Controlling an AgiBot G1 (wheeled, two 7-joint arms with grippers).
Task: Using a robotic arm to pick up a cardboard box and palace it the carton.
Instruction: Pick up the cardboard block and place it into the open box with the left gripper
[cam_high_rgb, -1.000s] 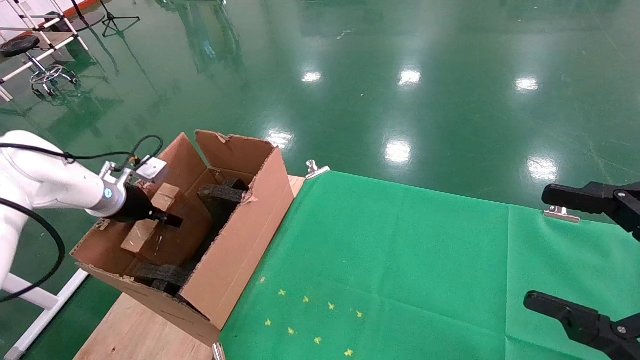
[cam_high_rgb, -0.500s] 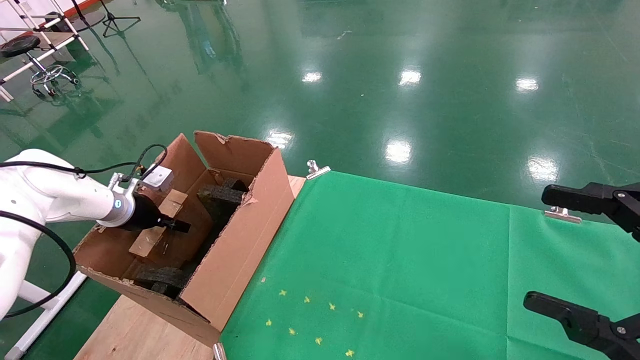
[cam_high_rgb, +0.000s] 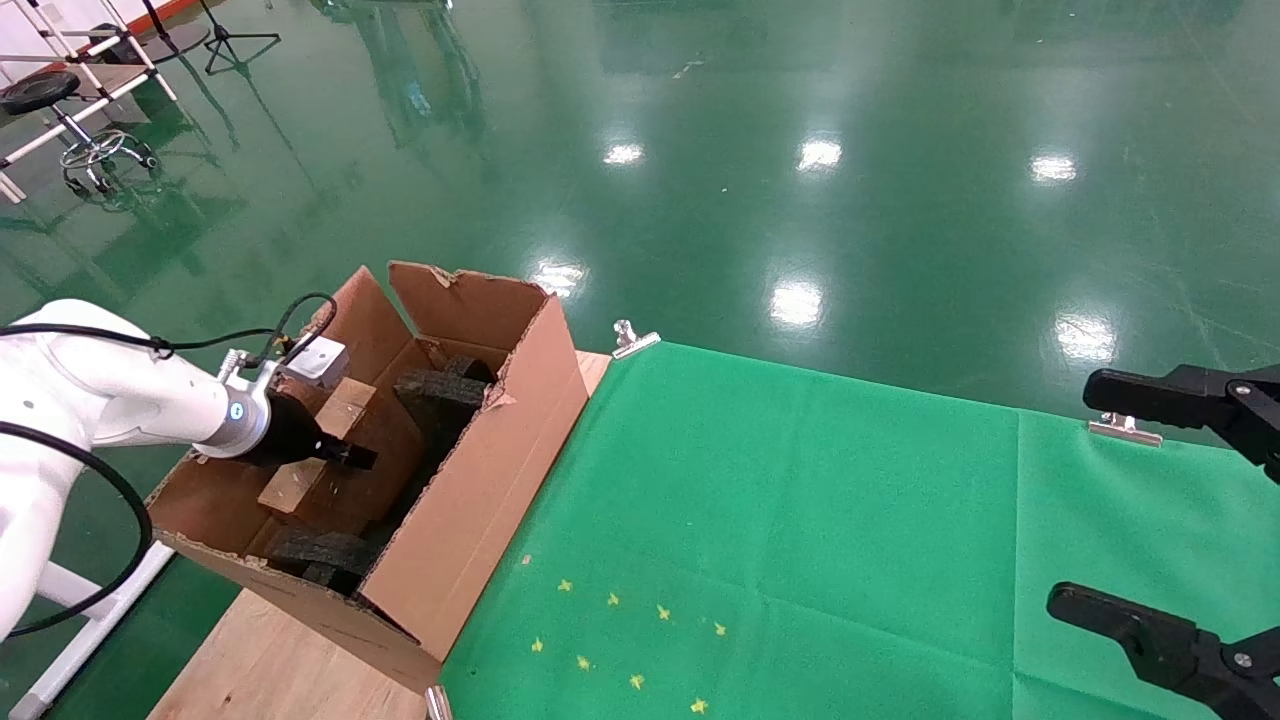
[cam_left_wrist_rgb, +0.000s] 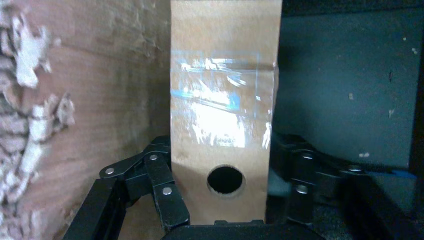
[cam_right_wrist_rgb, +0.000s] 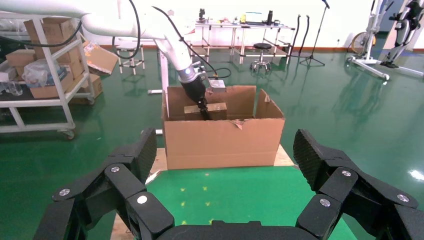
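Observation:
My left gripper (cam_high_rgb: 350, 456), on the white robotic arm (cam_high_rgb: 110, 395), is opening around the small brown cardboard box (cam_high_rgb: 340, 408) and letting it go inside the carton (cam_high_rgb: 480, 470). In the left wrist view the black fingers (cam_left_wrist_rgb: 162, 187) stand loosely at both sides of the cardboard box (cam_left_wrist_rgb: 222, 100), whose taped narrow side and round hole face the camera, and the left gripper (cam_left_wrist_rgb: 225, 175) sits between the carton's torn wall (cam_left_wrist_rgb: 95, 100) and black foam (cam_left_wrist_rgb: 345, 85). The right wrist view shows the carton (cam_right_wrist_rgb: 222, 140) with the cardboard box (cam_right_wrist_rgb: 215, 109) in it. My right gripper (cam_high_rgb: 1130, 510) is open and empty at the far right.
Black foam pieces (cam_high_rgb: 440, 390) lie in the carton, another at its near end (cam_high_rgb: 320, 555). The carton stands on a wooden table (cam_high_rgb: 270, 660) beside a green cloth (cam_high_rgb: 800, 520) held by metal clips (cam_high_rgb: 630, 338). Shelves and stands are on the green floor beyond.
My left gripper has moved a little down and deeper into the carton with the cardboard box; over the last half second it barely shifted. The right arm has not moved.

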